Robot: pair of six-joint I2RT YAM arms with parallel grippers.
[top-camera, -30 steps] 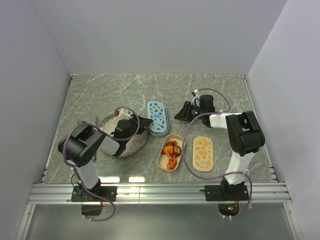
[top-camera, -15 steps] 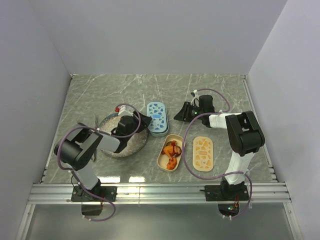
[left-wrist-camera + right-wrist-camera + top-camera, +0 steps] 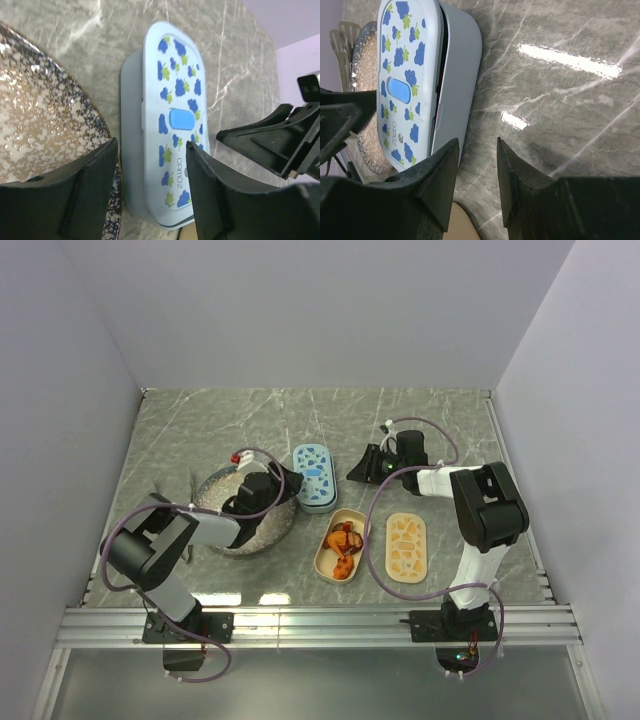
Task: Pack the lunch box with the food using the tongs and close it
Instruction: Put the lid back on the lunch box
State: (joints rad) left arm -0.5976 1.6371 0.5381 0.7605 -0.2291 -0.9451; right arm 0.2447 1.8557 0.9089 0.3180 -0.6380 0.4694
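Note:
The food point(image 3: 342, 540), orange and reddish chunks, lies in an open beige oval tub point(image 3: 340, 562). Its patterned beige lid point(image 3: 406, 543) lies flat to the right. A slightly open blue-flowered lunch box point(image 3: 315, 477) point(image 3: 175, 115) point(image 3: 410, 75) stands between the arms. My left gripper point(image 3: 288, 485) point(image 3: 150, 185) is open over the plate's right rim, and the blue box's near end shows between its fingers. My right gripper point(image 3: 356, 472) point(image 3: 477, 150) is open over bare table just right of the blue box, holding nothing. The tongs point(image 3: 342, 37) lie beyond the plate.
A round speckled plate point(image 3: 222, 512) point(image 3: 40, 125) sits left of the blue box, under my left wrist. The beige tub's rim point(image 3: 462, 225) shows just below my right fingers. The table has grey walls on three sides and a metal rail along the front.
My left gripper has opened but hardly moved from its place by the blue box. The right arm has stayed still.

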